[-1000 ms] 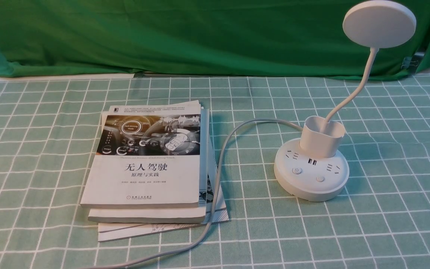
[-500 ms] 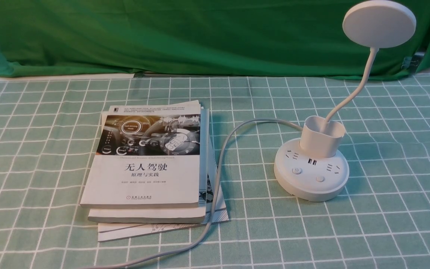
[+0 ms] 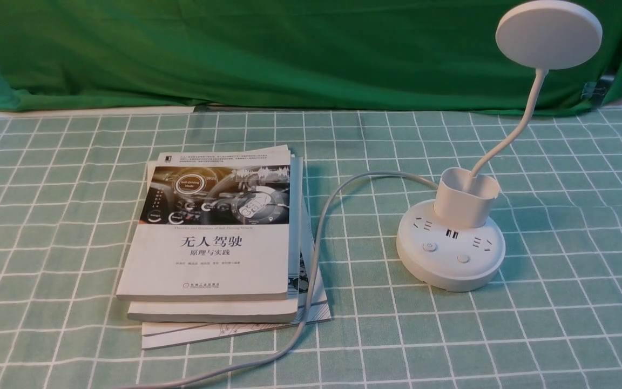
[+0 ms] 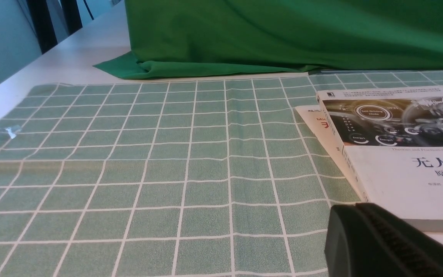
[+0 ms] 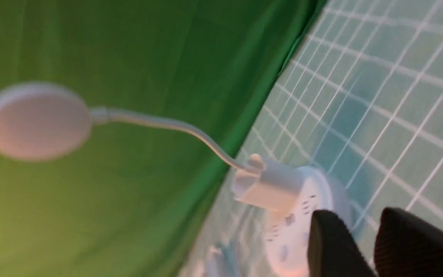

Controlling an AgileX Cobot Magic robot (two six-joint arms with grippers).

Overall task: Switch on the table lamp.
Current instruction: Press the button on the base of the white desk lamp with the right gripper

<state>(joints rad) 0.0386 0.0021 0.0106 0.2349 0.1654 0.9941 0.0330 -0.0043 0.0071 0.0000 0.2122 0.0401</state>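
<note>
- Nothing has shifted in the front view over the last second: the table lamp (image 3: 451,254), the books (image 3: 214,237) and the cable (image 3: 322,227) lie just as they did.
- The lamp stands at the right of the frame on the tabletop (image 3: 559,335), well apart from the books.
- Its long axis runs roughly upright. The neck (image 3: 511,135) climbs from the holder (image 3: 465,197) and leans to the upper right, carrying the disc head (image 3: 548,33) to the frame's top.
- Both buttons (image 3: 428,247) sit on the base's near side, facing me, which I judge suits a press from above.
- My right gripper (image 5: 360,223) hangs well away from the base but has it in view, its jaws slightly parted and empty, so I take it for the pressing arm.
- My left gripper (image 4: 379,238) shows one finger beside the books and is shut, holding nothing.
</note>
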